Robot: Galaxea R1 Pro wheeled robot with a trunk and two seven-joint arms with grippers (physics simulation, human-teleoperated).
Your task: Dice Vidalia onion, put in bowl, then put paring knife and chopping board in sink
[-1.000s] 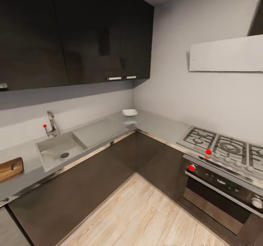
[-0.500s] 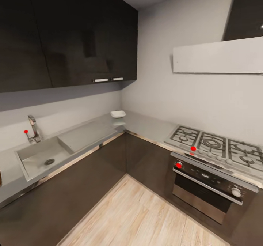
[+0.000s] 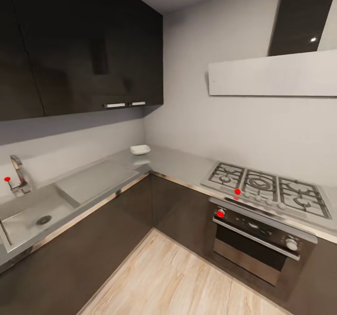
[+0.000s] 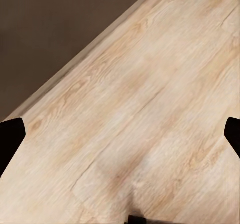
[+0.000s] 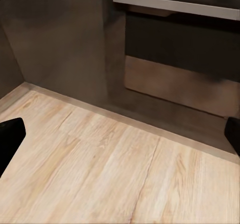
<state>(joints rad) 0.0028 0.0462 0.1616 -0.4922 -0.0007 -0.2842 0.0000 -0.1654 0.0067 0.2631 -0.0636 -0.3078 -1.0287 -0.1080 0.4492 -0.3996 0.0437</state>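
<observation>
Nearest, the left gripper [image 4: 120,134] and the right gripper [image 5: 120,134] hang over the light wood floor [image 3: 187,277], each with its dark fingertips spread wide and nothing between them. The right wrist view also takes in the oven [image 5: 180,49] front. From the head view, the sink [image 3: 28,216] sits at the left, cut off by the frame edge, its tap [image 3: 18,177] behind. Farther along the countertop [image 3: 182,163], in the corner, rests the bowl [image 3: 140,150]. The hob [image 3: 264,188] lies right.

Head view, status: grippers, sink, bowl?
Both grippers open, empty, over wood floor. Grey steel sink, no onion visible inside. Shallow white bowl on corner countertop. Nothing blocking.
</observation>
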